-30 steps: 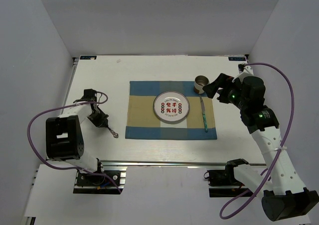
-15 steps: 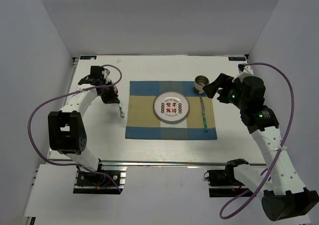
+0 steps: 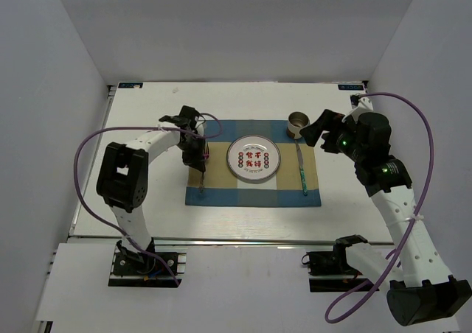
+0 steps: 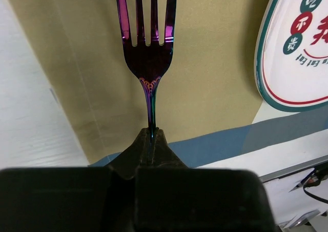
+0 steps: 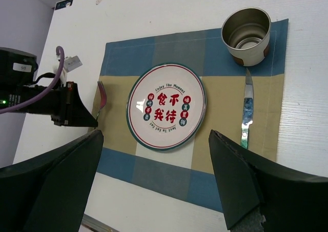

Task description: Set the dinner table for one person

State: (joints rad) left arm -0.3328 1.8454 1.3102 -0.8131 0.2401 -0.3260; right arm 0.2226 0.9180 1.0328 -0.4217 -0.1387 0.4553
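On the white dinner table [image 3: 147, 215] lies a blue-and-tan checked placemat [image 3: 221, 194]. A round plate [image 3: 253, 158] with red characters sits at its middle. My left gripper [image 3: 198, 155] is shut on the neck of a purple iridescent fork [image 4: 148, 62], just below the tines. The fork [image 5: 102, 95] hangs over the mat's tan band, left of the plate [image 4: 302, 52]; whether it touches the cloth I cannot tell. My right gripper [image 3: 313, 134] hovers open and empty at the mat's far right corner.
A metal cup [image 3: 298, 124] stands on the mat's far right corner. A knife [image 3: 301, 169] with a teal handle lies right of the plate. A metal rail [image 3: 258, 241] runs along the table's front edge. Grey walls enclose three sides.
My left arm has swung from the table's left side to the mat's left part, carrying the fork. Its jaws finished shutting on it. The right arm has not moved.
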